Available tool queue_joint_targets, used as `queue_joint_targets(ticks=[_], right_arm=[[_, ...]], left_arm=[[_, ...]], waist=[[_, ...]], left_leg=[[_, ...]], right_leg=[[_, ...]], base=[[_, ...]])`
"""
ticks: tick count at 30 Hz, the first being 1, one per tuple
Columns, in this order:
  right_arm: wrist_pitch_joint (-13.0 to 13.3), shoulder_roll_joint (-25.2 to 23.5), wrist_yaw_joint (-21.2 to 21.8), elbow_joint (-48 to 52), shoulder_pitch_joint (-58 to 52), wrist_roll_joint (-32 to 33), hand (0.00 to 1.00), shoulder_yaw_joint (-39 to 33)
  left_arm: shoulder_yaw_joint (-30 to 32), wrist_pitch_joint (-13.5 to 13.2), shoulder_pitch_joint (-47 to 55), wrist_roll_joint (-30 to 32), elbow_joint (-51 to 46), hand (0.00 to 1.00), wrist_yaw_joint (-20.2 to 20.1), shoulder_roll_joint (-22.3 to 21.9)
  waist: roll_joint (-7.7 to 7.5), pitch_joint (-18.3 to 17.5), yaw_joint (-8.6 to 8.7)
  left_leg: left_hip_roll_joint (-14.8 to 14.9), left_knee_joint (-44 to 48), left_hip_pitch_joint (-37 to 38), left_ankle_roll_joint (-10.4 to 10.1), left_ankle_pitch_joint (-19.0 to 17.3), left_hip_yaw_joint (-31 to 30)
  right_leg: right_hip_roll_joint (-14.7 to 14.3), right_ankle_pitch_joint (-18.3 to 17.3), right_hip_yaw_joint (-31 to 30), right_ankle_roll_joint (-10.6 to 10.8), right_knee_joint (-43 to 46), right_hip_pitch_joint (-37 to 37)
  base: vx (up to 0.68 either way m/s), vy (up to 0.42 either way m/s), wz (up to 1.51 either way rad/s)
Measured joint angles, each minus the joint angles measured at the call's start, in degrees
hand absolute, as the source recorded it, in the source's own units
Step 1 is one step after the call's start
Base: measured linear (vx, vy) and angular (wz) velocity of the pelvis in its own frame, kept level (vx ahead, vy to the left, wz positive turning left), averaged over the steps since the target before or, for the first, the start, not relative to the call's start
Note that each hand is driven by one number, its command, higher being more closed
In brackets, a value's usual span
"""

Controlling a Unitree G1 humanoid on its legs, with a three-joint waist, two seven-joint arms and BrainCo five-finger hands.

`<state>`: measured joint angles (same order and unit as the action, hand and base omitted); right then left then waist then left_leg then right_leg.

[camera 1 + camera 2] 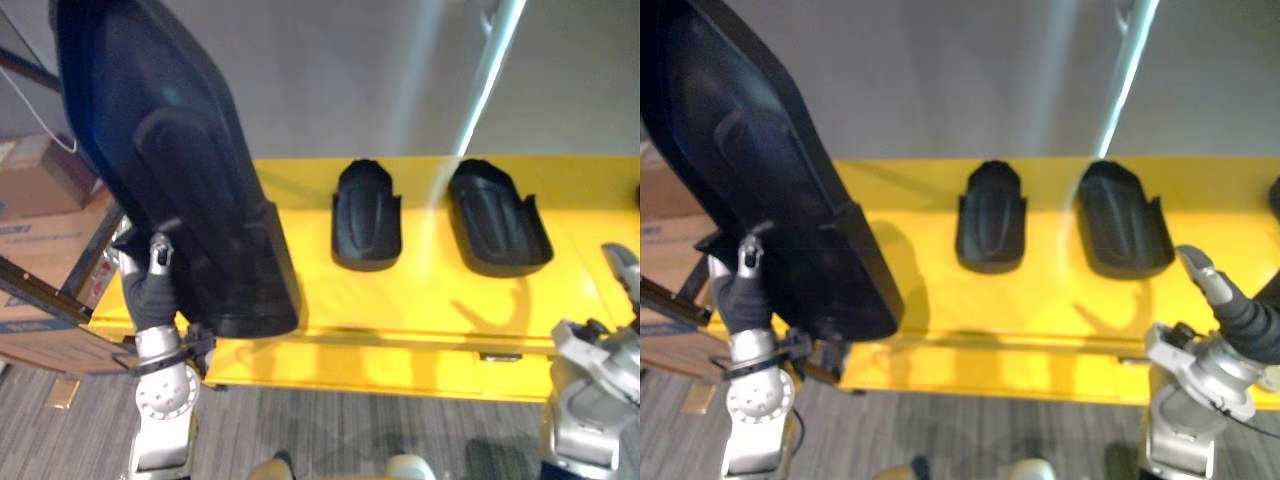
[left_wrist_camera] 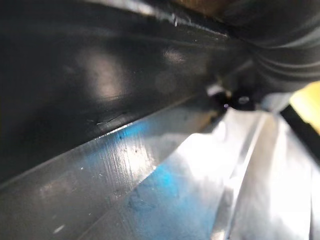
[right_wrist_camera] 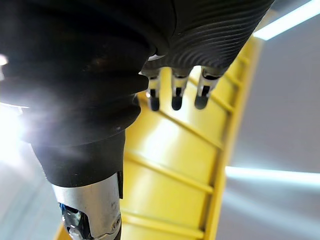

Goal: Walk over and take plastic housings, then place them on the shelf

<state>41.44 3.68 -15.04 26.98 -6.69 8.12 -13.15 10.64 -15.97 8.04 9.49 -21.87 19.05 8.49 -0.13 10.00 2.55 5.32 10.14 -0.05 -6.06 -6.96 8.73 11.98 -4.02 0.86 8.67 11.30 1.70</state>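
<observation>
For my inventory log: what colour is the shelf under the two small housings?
Yellow. The shelf shows best in the left eye view.

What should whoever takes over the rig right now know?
Left hand: shut on a black housing, held tilted up at the yellow shelf's left end.
Right hand: open, empty, by the shelf's right front edge.
Done: middle housing and right housing lie on the shelf.
Left: lay the black housing down on the shelf, probably its left end.

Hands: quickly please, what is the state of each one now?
Left hand: closed on the large black housing.
Right hand: open, holding nothing.
</observation>
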Motion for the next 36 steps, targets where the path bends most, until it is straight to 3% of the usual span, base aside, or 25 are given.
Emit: queue_joint_targets(ticks=[3, 5, 8, 11, 12, 17, 21, 28, 32, 36], right_arm=[[-0.07, -0.54, 1.48, 0.04, 0.07, -0.08, 0.0, 2.59], [-0.08, -0.48, 1.76, 0.0, 0.14, -1.43, 0.0, 4.41], [-0.33, -0.01, 3.87, -0.39, 0.85, -1.79, 0.0, 4.88], [-1.76, 1.17, 8.86, -2.07, 1.07, 2.68, 0.0, 4.96], [-2.92, 1.93, 12.26, -2.91, 1.15, 4.84, 0.0, 5.73], [-7.97, 3.52, 23.44, -3.13, 1.16, 13.72, 0.0, 10.6], [-10.96, 3.5, 30.09, -6.13, 1.57, 16.34, 0.0, 17.19], [-12.63, 3.44, 31.1, -11.12, 4.29, 16.32, 0.0, 25.41], [-13.23, 3.47, 28.83, -14.45, 7.04, 14.49, 0.0, 26.29], [-14.75, 3.71, 27.23, -16.41, 7.43, 13.57, 0.0, 26.28]], left_arm=[[1.63, 0.24, 0.84, 0.02, -0.41, 1.0, -0.62, -0.04], [3.48, 0.25, 1.98, 0.0, -1.29, 1.0, -0.73, -0.07], [4.47, 0.29, 3.16, 0.04, -1.89, 1.0, -0.87, -0.15], [4.42, 1.39, 3.57, 0.18, -1.9, 1.0, -1.81, -0.62], [4.44, 1.99, 3.5, 0.73, -1.89, 1.0, -1.95, -0.53], [4.46, 2.39, 2.87, 0.66, -1.43, 1.0, -3.13, 0.21], [4.43, 2.58, 2.16, 0.59, 0.74, 1.0, -4.11, 0.32], [3.55, 5.31, 0.62, 0.6, 3.08, 1.0, -4.58, 0.59], [2.36, 9.66, -0.4, 2.38, 6.04, 1.0, -6.07, 1.92], [2.12, 14.45, -3.73, 2.84, 15.88, 1.0, -8.58, 5.75]], waist=[[-0.14, -0.23, -0.39], [-1.33, -0.94, -1.44], [-1.25, -0.98, -1.8], [0.8, -1.39, -1.68], [1.37, -1.77, -1.65], [1.35, -2.2, -1.66], [0.67, -2.85, -1.8], [0.34, -5.49, -1.85], [0.44, -5.76, -2.11], [1.31, -6.49, -2.15]], left_leg=[[-0.15, -3.71, -0.13, 1.19, 0.83, 0.63], [-0.42, -4.81, -0.24, 1.32, 1.58, 1.68], [-0.48, -4.64, -0.23, 0.65, 2.46, 2.52], [-0.12, -4.84, 0.22, 0.55, 2.63, 2.76], [0.02, -6.0, 1.36, 0.15, 2.92, 2.85], [0.1, -8.88, 2.98, -0.2, 4.43, 2.77], [0.04, -10.91, 3.39, -0.23, 5.85, 2.64], [-0.3, -14.4, 4.03, -0.32, 7.86, 0.86], [-0.36, -14.61, 4.1, -0.31, 8.15, -0.29], [-0.37, -14.68, 4.04, -0.31, 8.42, -0.27]], right_leg=[[0.08, 2.44, 4.26, -1.47, -3.07, -0.21], [0.41, 2.51, 7.44, -1.64, -5.18, -0.43], [0.34, 2.58, 8.43, -1.51, -6.61, -0.33], [0.03, 2.68, 8.63, -1.35, -6.69, -0.14], [-0.23, 2.69, 8.78, -1.34, -7.0, 0.5], [-0.56, 2.8, 10.04, -1.16, -8.25, 1.71], [-0.78, 3.1, 10.32, -0.75, -9.16, 1.81], [-0.84, 3.33, 12.58, -0.6, -10.07, 2.51], [-0.84, 3.33, 13.67, -0.61, -10.17, 3.36], [-0.86, 3.33, 13.66, -0.61, -10.25, 3.31]], base=[[-0.07, 0.056, -0.07], [-0.01, -0.033, -0.2], [0.05, -0.038, -0.12], [0.04, -0.03, -0.04], [0.03, -0.027, -0.06], [0.0, -0.028, 0.02], [-0.01, -0.012, 0.03], [0.01, -0.006, 0.14], [-0.01, -0.005, 0.14], [-0.02, -0.004, 0.0]])
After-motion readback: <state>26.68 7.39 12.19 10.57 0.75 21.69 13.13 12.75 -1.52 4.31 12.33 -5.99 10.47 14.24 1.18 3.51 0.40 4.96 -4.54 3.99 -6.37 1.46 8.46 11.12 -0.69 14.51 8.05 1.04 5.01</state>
